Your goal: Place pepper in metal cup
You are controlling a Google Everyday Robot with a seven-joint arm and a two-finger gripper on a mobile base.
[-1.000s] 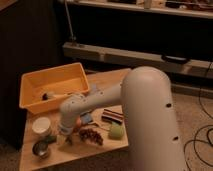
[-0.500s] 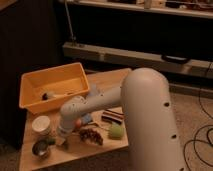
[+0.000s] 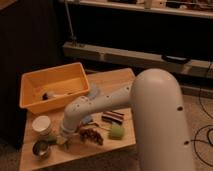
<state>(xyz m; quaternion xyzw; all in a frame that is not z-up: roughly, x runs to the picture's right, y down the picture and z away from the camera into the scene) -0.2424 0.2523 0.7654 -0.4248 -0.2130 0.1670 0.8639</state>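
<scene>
I see the pincer point(image 3: 62, 140) low at the front left of the tabletop point(image 3: 107, 80), its fingers drawn fully together. The pepper point(image 3: 56, 142) lies at its tip, touching or nearly so; whether it is clamped, I cannot tell. The metal cup point(image 3: 40, 149) stands just beside, left of the pepper, below the white cup point(image 3: 41, 124).

bin: yellow plastic bin point(image 3: 35, 82) at table's back left, a small dark item inside
white cup point(image 3: 41, 124): front left, upright
table point(image 3: 112, 80): light wood
green round fruit point(image 3: 116, 131): near front edge
</scene>
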